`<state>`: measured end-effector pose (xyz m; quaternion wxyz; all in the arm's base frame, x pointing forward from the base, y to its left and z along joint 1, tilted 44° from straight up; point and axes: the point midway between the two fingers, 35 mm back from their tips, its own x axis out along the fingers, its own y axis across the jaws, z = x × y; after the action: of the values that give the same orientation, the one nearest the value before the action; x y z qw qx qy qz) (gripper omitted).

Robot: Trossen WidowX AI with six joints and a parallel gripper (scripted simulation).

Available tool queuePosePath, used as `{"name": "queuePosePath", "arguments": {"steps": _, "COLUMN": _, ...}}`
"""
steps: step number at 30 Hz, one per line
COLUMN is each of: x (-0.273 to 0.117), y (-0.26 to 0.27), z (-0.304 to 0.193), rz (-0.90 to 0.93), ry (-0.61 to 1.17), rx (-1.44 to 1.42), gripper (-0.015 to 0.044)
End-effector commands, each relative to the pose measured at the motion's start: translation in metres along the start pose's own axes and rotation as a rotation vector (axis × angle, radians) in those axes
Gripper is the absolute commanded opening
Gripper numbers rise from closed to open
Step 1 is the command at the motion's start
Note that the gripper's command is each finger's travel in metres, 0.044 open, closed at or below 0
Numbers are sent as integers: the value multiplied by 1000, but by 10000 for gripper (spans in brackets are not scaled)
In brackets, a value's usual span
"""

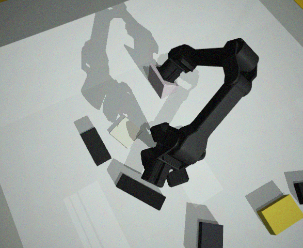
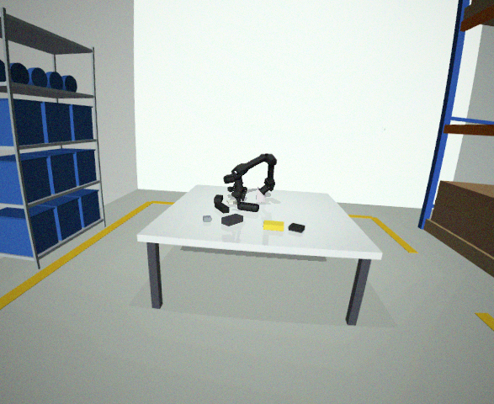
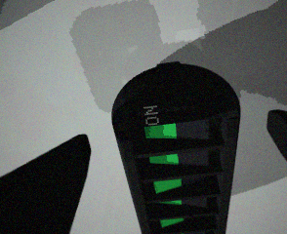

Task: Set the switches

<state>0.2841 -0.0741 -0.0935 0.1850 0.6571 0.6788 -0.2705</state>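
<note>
Top and exterior sharing bench
</note>
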Motion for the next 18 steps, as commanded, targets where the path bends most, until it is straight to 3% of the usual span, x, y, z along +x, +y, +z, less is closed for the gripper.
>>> {"name": "queuePosePath", "arguments": {"steps": 1, "x": 7, "y": 0, "z": 1, "rz": 0, "ry": 4, "rx": 7, "gripper": 440}}
{"name": "queuePosePath", "arguments": {"steps": 9, "x": 17, "y": -1, "z": 2, "rz": 0, "ry": 5, "rx": 7, "gripper": 440}}
{"name": "queuePosePath", "arguments": {"steps": 13, "x": 17, "y": -1, "z": 2, "rz": 0, "ry": 5, "rx": 7, "gripper": 335}}
{"name": "queuePosePath", "arguments": {"steps": 18, "x": 17, "y": -1, "z": 2, "rz": 0, "ry": 5, "rx": 7, "gripper": 326}}
